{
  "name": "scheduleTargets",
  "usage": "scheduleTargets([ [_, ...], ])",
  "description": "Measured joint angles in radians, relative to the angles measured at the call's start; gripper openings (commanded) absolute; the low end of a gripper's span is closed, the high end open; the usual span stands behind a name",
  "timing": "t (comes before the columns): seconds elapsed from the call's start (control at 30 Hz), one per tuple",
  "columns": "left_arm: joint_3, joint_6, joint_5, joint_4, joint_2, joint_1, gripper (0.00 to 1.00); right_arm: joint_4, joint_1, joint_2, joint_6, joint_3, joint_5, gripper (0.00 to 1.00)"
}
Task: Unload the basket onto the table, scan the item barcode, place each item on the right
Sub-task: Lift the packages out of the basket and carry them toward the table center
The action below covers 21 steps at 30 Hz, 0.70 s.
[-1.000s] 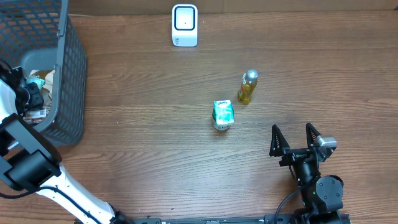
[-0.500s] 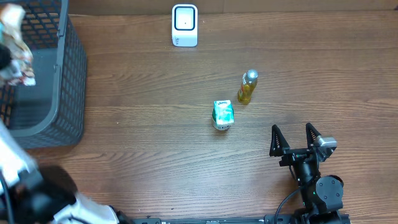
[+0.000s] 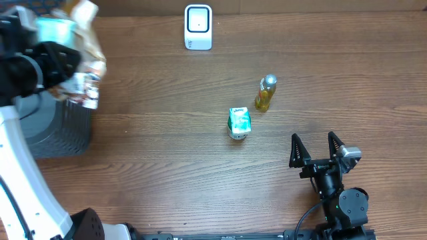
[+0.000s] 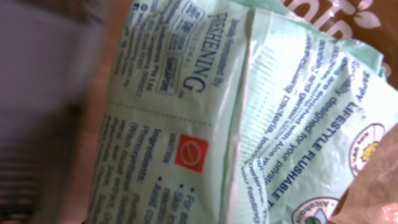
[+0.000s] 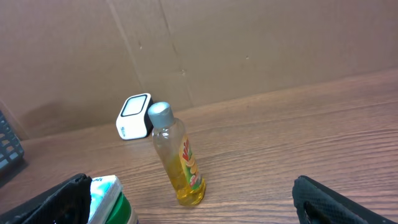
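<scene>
A pale green wipes packet (image 3: 85, 65) hangs high over the table's far left, above the basket. My left gripper (image 3: 67, 67) is shut on it. The packet (image 4: 205, 124) fills the left wrist view with its printed text and a red square mark; my fingers are hidden there and I see no barcode. The white scanner (image 3: 198, 27) stands at the back centre, also seen as the scanner (image 5: 134, 116) in the right wrist view. My right gripper (image 3: 319, 150) rests open near the front right, holding nothing.
A grey mesh basket (image 3: 47, 130) sits at the left edge under my left arm. A yellow bottle (image 3: 265, 93) and a green-white carton (image 3: 239, 123) stand mid-table. From the right wrist, the bottle (image 5: 178, 155) and carton (image 5: 109, 199) are close ahead.
My left arm has lifted the wipes packet out of the basket, up toward the camera and to the right. The right arm has not moved.
</scene>
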Motion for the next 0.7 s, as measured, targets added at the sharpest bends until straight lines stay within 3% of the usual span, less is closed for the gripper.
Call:
scheduleTargets([
  [0.17,-0.039,0.004,0.017,-0.083,0.028,-0.123,0.04,0.000,0.000,0.000,0.000,0.000,0.000,1.00],
  [0.37,-0.163,0.003,-0.028,-0.062,0.039,-0.298,0.04,0.000,0.000,0.000,0.000,0.000,0.000,1.00],
  [0.5,-0.319,-0.034,-0.087,0.049,0.043,-0.405,0.05,-0.001,0.000,0.000,0.000,0.000,0.000,1.00],
  [0.7,-0.566,-0.182,-0.203,0.261,0.056,-0.544,0.04,0.001,0.000,0.000,0.000,0.000,0.000,1.00],
])
